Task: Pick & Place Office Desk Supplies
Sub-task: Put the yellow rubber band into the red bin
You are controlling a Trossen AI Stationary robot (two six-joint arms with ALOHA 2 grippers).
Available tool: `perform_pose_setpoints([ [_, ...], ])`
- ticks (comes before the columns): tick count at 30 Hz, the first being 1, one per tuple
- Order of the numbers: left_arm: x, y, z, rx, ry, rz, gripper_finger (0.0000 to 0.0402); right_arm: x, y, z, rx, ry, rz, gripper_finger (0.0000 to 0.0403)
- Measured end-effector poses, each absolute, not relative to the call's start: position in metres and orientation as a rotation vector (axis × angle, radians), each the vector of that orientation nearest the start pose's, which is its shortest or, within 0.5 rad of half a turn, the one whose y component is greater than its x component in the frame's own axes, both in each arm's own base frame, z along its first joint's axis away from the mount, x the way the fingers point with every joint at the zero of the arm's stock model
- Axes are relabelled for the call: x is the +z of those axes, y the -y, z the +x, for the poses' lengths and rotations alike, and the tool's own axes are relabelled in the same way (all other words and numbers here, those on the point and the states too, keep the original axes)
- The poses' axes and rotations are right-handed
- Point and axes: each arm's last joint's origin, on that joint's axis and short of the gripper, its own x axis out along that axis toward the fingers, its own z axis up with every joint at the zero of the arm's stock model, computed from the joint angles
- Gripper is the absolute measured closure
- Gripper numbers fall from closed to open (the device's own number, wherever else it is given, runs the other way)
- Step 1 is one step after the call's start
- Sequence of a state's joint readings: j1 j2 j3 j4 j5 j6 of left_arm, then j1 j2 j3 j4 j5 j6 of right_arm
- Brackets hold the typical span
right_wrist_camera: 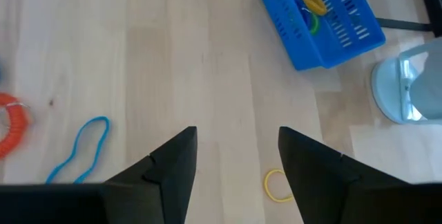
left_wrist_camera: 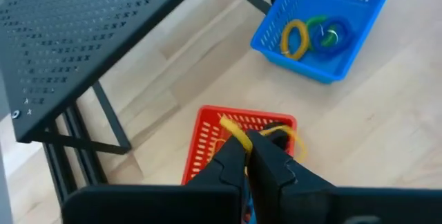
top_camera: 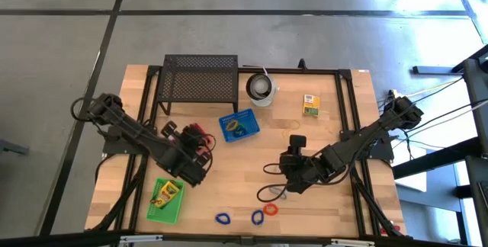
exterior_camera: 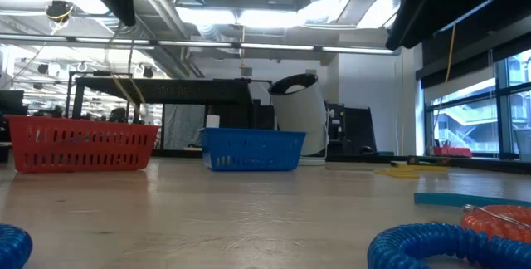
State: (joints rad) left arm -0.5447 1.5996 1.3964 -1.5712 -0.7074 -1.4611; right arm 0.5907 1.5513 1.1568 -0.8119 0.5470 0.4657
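My left gripper (left_wrist_camera: 252,156) (top_camera: 197,155) is shut on a thin yellow loop (left_wrist_camera: 233,133), right above a red basket (left_wrist_camera: 207,141). My right gripper (right_wrist_camera: 237,156) (top_camera: 278,177) hovers open over bare wood at mid-table, and a small yellow loop (right_wrist_camera: 275,185) lies flat on the table below the gap between its fingers. A blue basket (top_camera: 239,125) holds yellow, green and blue loops (left_wrist_camera: 314,36). A thin blue loop (right_wrist_camera: 79,148) and an orange coil (right_wrist_camera: 10,124) lie near the front edge. A yellow-and-green box (top_camera: 310,104) lies at the far right. My left gripper pinches the yellow loop between its two fingertips (left_wrist_camera: 266,151), coming slanting down from above. A strand of the loop (left_wrist_camera: 235,134) sticks out past the tips and another bit (left_wrist_camera: 295,140) curls out beside them. The loop is lifted clear, over the red basket.
A black mesh stand (top_camera: 200,75) and a white cup (top_camera: 261,88) stand at the far edge. A green basket (top_camera: 166,200) with a crayon box sits front left. Blue coils (top_camera: 222,219) (top_camera: 257,217) lie near the front edge. Bare wood stretches between the two arms.
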Motion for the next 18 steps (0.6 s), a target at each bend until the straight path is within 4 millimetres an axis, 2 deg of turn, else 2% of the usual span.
perform_pose_setpoints([
  [5,0.281,0.129,0.235,0.98,-0.951,-0.132,0.04,0.239,-0.151,0.254,-0.235,-0.974,-0.201,0.0198],
  [18,0.277,0.13,0.238,0.955,-0.988,-0.063,0.04,0.238,-0.151,0.254,-0.25,-0.969,-0.172,0.0198],
])
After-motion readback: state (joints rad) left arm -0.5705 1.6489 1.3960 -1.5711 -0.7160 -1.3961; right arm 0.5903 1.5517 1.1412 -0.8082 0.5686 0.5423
